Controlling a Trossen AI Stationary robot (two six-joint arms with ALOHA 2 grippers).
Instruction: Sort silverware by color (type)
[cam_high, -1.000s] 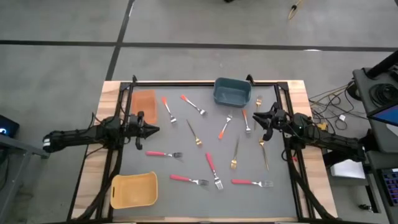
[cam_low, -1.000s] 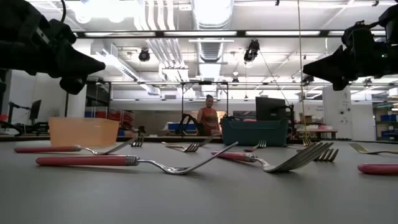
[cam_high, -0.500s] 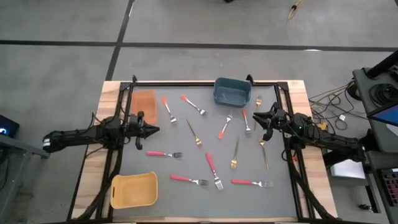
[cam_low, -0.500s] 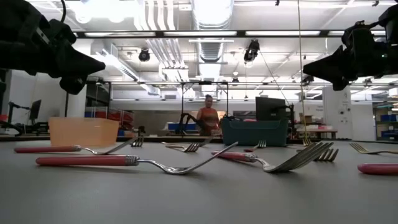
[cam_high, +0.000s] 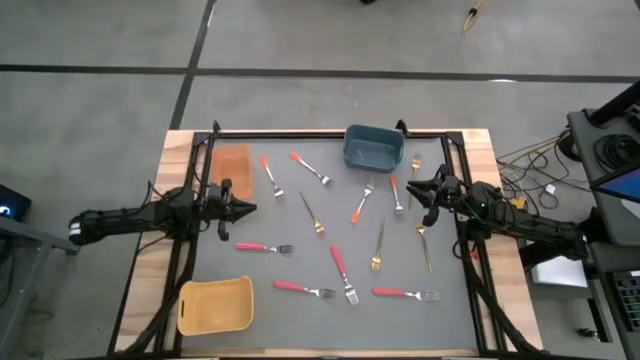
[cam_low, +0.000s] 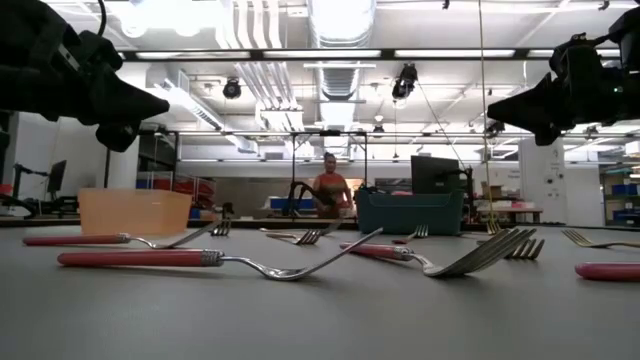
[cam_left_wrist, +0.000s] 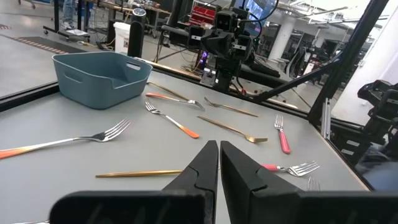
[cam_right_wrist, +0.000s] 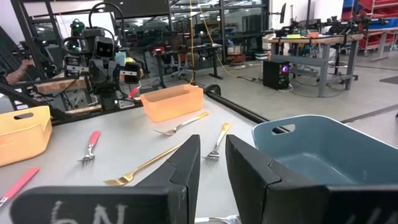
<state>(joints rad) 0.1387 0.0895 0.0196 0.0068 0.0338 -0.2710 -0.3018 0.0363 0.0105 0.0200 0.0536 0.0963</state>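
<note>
The silverware lies flat and scattered on the grey mat (cam_high: 300, 320). There are several forks with red handles (cam_high: 262, 247), several with orange handles (cam_high: 360, 204) and several thin gold ones (cam_high: 378, 248). My left gripper (cam_high: 250, 208) hovers level above the mat's left edge, shut and holding nothing; its own wrist view (cam_left_wrist: 219, 149) shows the fingers together. My right gripper (cam_high: 412, 187) hovers level at the mat's right side, near an orange-handled fork (cam_high: 395, 193). Its fingers (cam_right_wrist: 211, 155) stand a little apart with nothing between them.
A blue-grey bin (cam_high: 372, 147) stands at the mat's far edge, an orange bin (cam_high: 230, 163) at the far left and a yellow bin (cam_high: 214, 305) at the near left. A black frame (cam_high: 330, 133) rims the mat. A person (cam_low: 330, 185) stands far behind the table.
</note>
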